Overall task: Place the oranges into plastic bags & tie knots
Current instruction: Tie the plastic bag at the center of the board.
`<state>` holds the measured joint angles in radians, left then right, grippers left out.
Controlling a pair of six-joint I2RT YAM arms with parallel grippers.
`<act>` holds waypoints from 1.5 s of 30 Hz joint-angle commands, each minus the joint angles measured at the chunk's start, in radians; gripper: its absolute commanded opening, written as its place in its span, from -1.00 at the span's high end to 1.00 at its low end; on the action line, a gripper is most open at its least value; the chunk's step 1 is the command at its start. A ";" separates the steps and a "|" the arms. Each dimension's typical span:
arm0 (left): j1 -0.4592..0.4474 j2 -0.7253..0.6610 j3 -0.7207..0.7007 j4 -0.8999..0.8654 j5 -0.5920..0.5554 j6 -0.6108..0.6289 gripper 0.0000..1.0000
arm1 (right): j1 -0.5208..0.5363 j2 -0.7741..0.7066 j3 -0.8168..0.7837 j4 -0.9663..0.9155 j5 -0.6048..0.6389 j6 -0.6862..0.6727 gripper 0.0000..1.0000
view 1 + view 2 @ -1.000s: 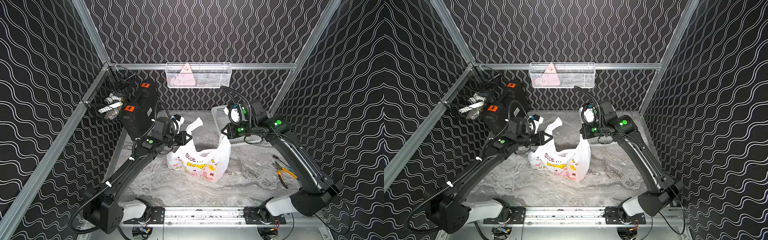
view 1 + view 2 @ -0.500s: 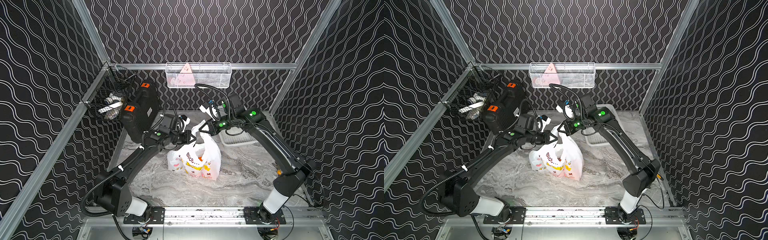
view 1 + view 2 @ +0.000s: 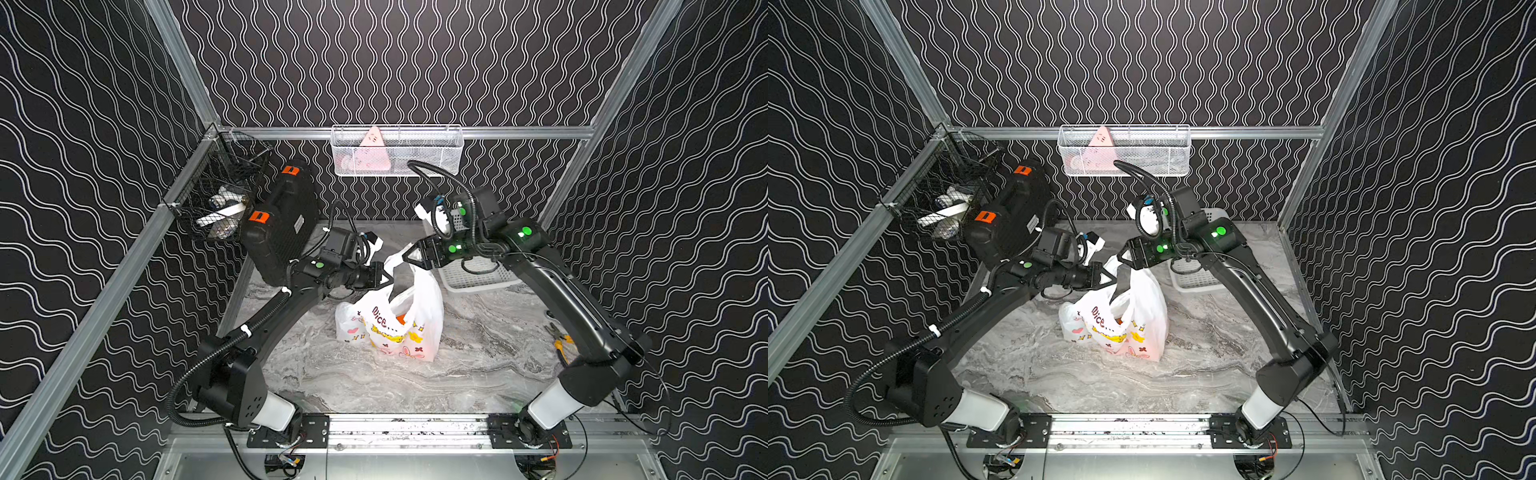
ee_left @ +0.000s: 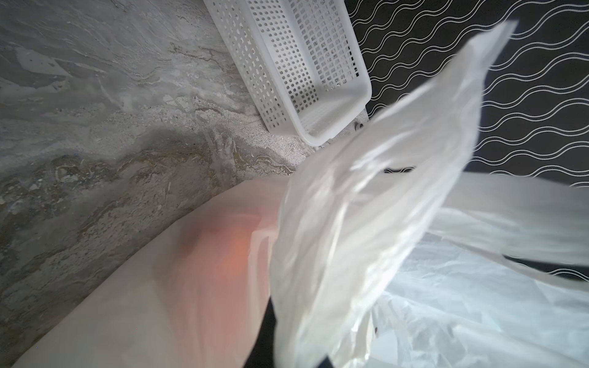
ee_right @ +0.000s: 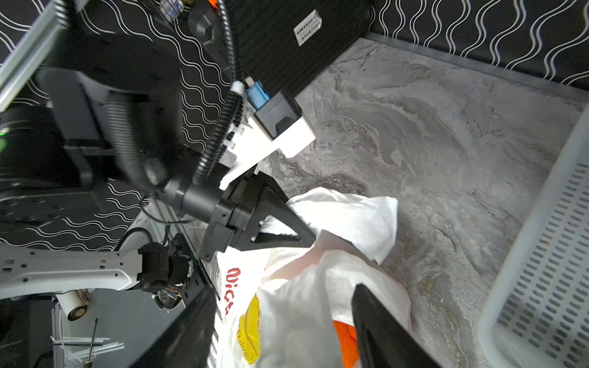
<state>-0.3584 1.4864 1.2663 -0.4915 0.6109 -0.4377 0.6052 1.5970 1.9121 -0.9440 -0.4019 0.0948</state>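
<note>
The white plastic bag (image 3: 390, 328) with yellow and red print stands upright mid-table, also in a top view (image 3: 1121, 328). Oranges (image 3: 401, 320) show through its film and in the right wrist view (image 5: 344, 337). My left gripper (image 3: 387, 276) is shut on a white handle strip, as the right wrist view shows (image 5: 302, 237). My right gripper (image 3: 409, 257) hovers just right of it above the bag mouth. It is open (image 5: 283, 290), with bag film lying loose between its spread fingers. In the left wrist view, bag film (image 4: 366, 207) hides the jaws. No knots are in view.
A white perforated basket (image 3: 478, 278) lies behind and right of the bag. A black case (image 3: 282, 224) leans at the back left under a black mesh basket (image 3: 220, 199). Pliers (image 3: 559, 338) lie by the right wall. A white wire basket (image 3: 397, 151) hangs on the back wall.
My right arm swung left from holding the bag's right handle to above the bag's top, and its jaws have opened. The bag got drawn narrower and taller. My left gripper stayed shut on the handle, shifting slightly right.
</note>
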 commanded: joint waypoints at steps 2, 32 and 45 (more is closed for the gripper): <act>0.002 0.012 0.025 -0.013 0.010 0.034 1.00 | -0.046 -0.094 -0.077 -0.006 0.004 0.015 -0.64; 0.009 -0.005 0.040 -0.065 0.026 0.059 1.00 | -0.205 -0.176 -0.570 0.464 -0.372 -0.208 -0.92; 0.009 0.026 0.071 -0.075 0.029 0.062 1.00 | -0.199 -0.136 -0.591 0.534 -0.439 -0.165 0.21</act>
<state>-0.3515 1.5070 1.3254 -0.5591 0.6258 -0.3943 0.4042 1.4590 1.3254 -0.4603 -0.8207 -0.0704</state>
